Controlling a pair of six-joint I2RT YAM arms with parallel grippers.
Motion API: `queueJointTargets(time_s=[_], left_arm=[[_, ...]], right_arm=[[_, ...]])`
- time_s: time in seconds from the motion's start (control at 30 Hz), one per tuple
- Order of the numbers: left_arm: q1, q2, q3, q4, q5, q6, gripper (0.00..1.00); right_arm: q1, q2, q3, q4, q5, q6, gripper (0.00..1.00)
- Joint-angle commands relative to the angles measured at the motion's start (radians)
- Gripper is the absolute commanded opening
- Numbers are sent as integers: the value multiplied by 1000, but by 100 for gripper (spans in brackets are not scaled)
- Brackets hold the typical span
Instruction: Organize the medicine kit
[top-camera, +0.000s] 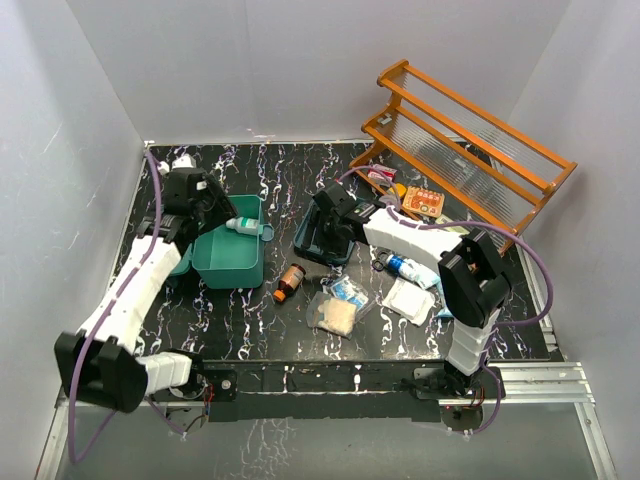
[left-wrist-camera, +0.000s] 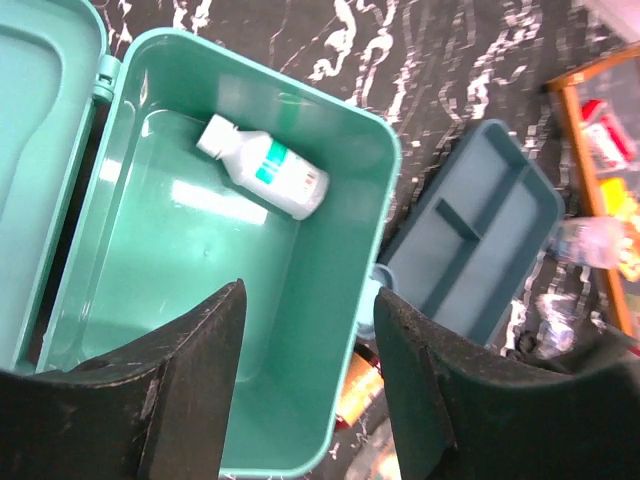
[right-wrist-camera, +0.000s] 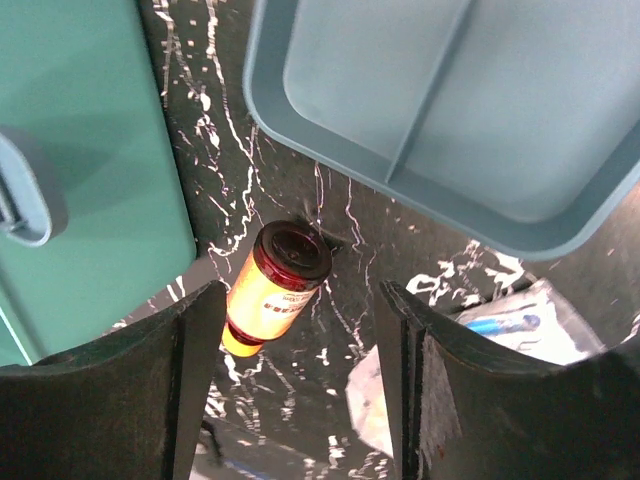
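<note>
r gripper (right-wrist-camera: 300, 300) jaws apart, empty, hovers over amber bottle (right-wrist-camera: 272, 292): glossy cylinder, orange cap, lying on marbled table (right-wrist-camera: 335, 225), cap 7 o'clock, base 1. medicine kit (right-wrist-camera: 90, 150), smooth teal plastic, at bottle's 9 o'clock. l gripper (left-wrist-camera: 305, 300) apart, empty, above kit. r arm nearer bottle.

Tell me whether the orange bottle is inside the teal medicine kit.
No, the orange bottle lies on the table, outside the medicine kit and near the blue tray.
</note>
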Motion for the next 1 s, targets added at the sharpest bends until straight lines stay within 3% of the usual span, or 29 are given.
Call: queueJointTargets(time_s=[0.0,0.23,0.37,0.73,0.97], left_arm=[[-3,-141,2,-59,79,41,54],[-4,-272,-40,-83,168,60,61],[-3,-297,-45,-106,168,62,62],[-3,-306,-53,-109,167,51,66],[-3,-295,-55,-105,182,48,68]], right_arm=[[9,19,20,-62,-38,278,58],[40,53,-35,-6,-95,430,69],[48,97,0,7,-104,468,70],[54,188,29,-6,-126,538,61],[55,187,4,22,-158,562,47]])
